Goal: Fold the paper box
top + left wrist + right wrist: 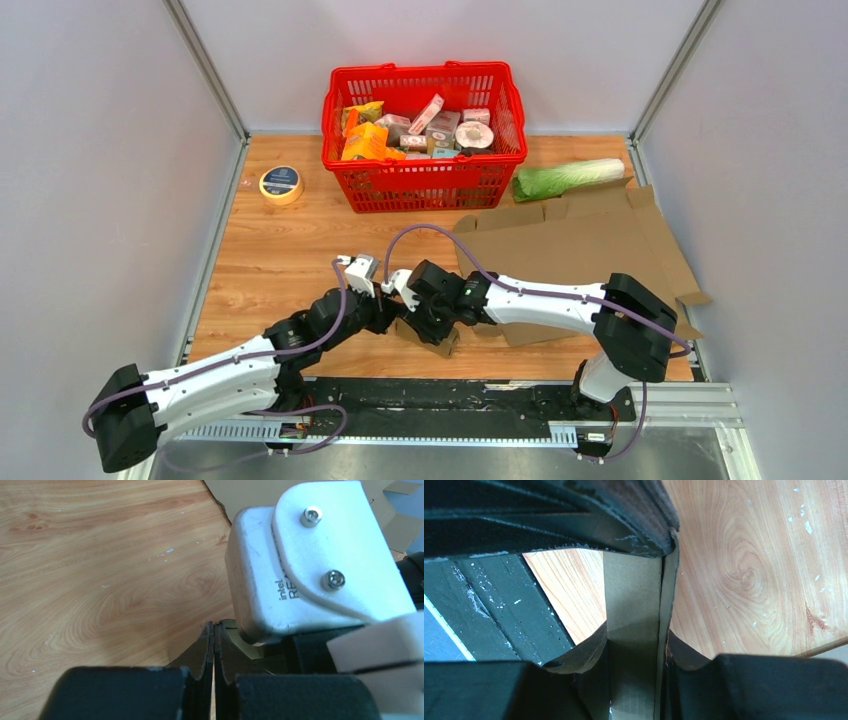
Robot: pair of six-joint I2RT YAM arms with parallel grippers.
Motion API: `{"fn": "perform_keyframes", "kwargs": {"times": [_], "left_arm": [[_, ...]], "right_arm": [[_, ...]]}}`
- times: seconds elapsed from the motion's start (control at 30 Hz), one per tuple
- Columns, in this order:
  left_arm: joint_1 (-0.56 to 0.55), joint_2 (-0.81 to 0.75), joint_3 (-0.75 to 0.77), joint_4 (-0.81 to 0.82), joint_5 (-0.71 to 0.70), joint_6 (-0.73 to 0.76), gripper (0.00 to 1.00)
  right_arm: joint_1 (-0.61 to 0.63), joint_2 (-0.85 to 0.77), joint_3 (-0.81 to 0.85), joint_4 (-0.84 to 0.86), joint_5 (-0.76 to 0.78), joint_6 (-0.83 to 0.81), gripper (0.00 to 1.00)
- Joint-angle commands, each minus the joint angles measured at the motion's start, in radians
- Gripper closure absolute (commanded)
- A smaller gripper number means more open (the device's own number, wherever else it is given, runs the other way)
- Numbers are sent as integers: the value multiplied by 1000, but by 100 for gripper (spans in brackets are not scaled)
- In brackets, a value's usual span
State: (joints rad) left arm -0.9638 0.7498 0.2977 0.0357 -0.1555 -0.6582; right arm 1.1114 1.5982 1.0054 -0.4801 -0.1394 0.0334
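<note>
Crowding together near the front of the counter (270,270), both arms met at centre: the left end effector (214,630) had its fingers pressed fully together, just beside the right end effector (635,637), which was clamped on a cardboard flap (631,590) of the paper box (585,240). A separate, larger cardboard sheet lay flat to the right, and beyond it stood a red basket (430,185) of groceries.

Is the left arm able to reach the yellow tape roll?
Probably yes: only bare table lies between the left gripper and the tape roll, though its shut jaws must open first.
</note>
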Motion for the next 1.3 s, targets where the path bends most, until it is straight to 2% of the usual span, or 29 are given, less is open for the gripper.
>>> {"fn": "perform_keyframes", "kwargs": {"times": [0.0, 0.43, 0.53, 0.57, 0.67, 0.73, 0.87, 0.93, 0.97, 1.03, 1.13, 1.27], "left_arm": [[-64, -12, -61, -14, -52, 31, 100], [-79, -102, -92, -108, -84, 88, 100], [-81, -101, -109, -88, -95, 69, 100], [-81, -99, -112, -83, -95, 66, 100], [-84, -86, -109, -60, -101, 54, 100], [-90, -75, -104, -59, -113, 52, 100], [-107, -70, -95, -59, -128, 51, 100], [-116, -79, -91, -79, -139, 46, 100], [-119, -82, -88, -85, -142, 46, 100], [-130, -95, -88, -92, -150, 40, 100], [-136, -102, -86, -92, -154, 35, 100], [-145, -93, -80, -91, -156, 34, 100]], "right_arm": [[-18, 11, 19, 63, 109, 40, 67], [-18, -9, -19, 103, 120, 22, 59], [-18, -15, -19, 101, 115, 43, 50], [-16, -23, -14, 88, 121, 54, 43], [-16, -67, -7, 45, 129, 117, 32], [-15, -98, -5, 11, 129, 172, 29], [-18, -201, -2, -163, 138, 285, 20], [-34, -257, 7, -260, 205, 357, 18], [-48, -279, 4, -334, 202, 432, 18], [-96, -348, -14, -367, 126, 509, 20], [-107, -412, -56, -324, 54, 663, 32], [-108, -440, -96, -262, 57, 682, 47]]}}
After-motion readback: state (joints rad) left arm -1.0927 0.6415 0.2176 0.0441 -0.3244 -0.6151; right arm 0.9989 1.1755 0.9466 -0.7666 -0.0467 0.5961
